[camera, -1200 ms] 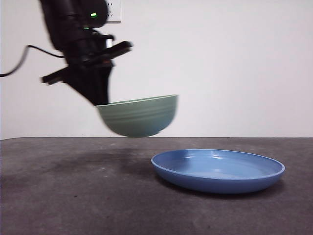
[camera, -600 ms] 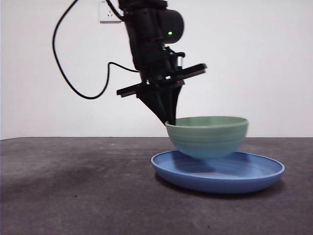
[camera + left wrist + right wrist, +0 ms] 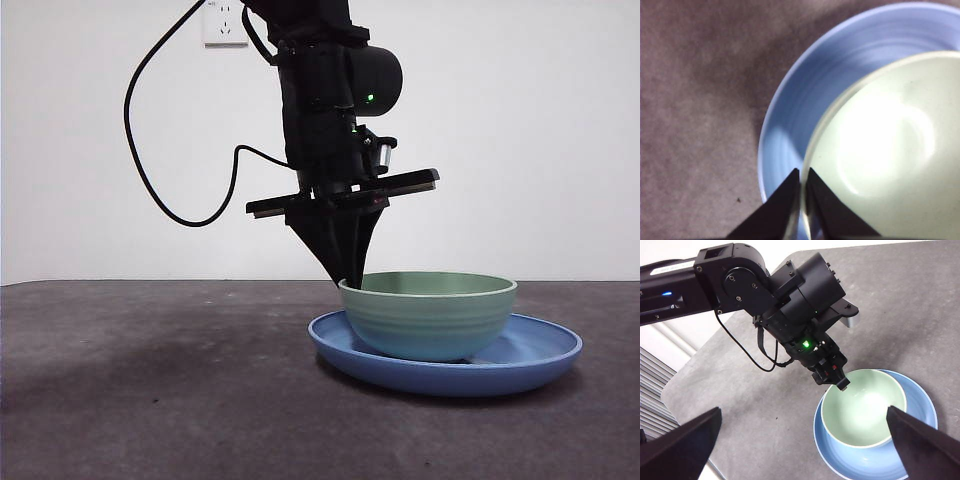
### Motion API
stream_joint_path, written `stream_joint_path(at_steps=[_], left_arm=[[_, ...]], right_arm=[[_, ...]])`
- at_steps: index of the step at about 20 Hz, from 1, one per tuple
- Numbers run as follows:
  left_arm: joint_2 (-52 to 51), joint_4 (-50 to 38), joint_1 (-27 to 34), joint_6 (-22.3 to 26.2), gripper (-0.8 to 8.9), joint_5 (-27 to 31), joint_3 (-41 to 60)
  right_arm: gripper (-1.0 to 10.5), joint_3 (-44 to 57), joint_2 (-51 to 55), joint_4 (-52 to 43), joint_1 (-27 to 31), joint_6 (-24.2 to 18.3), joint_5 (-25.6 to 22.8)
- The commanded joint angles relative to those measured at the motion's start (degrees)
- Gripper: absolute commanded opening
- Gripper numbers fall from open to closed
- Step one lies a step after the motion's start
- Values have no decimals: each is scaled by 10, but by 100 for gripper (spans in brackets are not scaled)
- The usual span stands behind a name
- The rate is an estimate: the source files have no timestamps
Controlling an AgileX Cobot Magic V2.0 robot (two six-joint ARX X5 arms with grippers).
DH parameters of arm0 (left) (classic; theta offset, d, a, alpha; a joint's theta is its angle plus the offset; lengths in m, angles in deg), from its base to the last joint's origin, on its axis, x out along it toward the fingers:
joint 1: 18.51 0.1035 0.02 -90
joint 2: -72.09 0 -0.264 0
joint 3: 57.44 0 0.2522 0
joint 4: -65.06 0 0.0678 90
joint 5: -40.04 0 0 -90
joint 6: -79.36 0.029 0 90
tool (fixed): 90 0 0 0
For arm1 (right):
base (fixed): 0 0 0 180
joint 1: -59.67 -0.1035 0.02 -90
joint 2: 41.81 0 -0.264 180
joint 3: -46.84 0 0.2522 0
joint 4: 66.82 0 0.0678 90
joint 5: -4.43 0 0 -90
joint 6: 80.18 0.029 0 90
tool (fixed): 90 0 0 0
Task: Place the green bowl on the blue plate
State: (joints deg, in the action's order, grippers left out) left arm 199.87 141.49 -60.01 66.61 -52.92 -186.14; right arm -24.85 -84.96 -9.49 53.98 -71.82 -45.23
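The pale green bowl [image 3: 430, 315] sits upright inside the blue plate [image 3: 530, 362], resting on it. My left gripper [image 3: 350, 278] comes down from above and is shut on the bowl's left rim. In the left wrist view its two black jaws pinch the bowl's rim [image 3: 803, 172], with the bowl [image 3: 890, 145] over the plate [image 3: 805, 90]. The right wrist view looks down from high up on the bowl [image 3: 862, 407], the plate [image 3: 922, 440] and the left gripper [image 3: 840, 384]. My right gripper [image 3: 802, 440] hangs open in the air, well away from both.
A dark grey table [image 3: 150, 390] spreads to the left and front of the plate. A black cable [image 3: 165, 190] loops off the left arm. A wall socket [image 3: 224, 22] is on the white wall behind.
The left gripper has carried the bowl to the right and lowered it from the air onto the blue plate. It still grips the rim.
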Motion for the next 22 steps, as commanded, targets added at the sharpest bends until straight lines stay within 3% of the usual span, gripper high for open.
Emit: stream_joint_path(at_steps=[1, 6, 10, 13, 22], left_arm=[[14, -3, -9, 4, 37, 3, -17], [12, -9, -9, -2, 360, 2, -18], [-19, -4, -9, 8, 417, 1, -18], [-72, 11, -8, 24, 575, 0, -18], [-258, 114, -7, 83, 594, 0, -15]], right_arm=[[545, -9, -2, -2, -2, -5, 1], [545, -9, -2, -2, -2, -5, 1], [545, -9, -2, -2, -2, -5, 1], [545, -10, -2, -2, -2, -5, 1], [545, -10, -2, -2, -2, -17, 1]])
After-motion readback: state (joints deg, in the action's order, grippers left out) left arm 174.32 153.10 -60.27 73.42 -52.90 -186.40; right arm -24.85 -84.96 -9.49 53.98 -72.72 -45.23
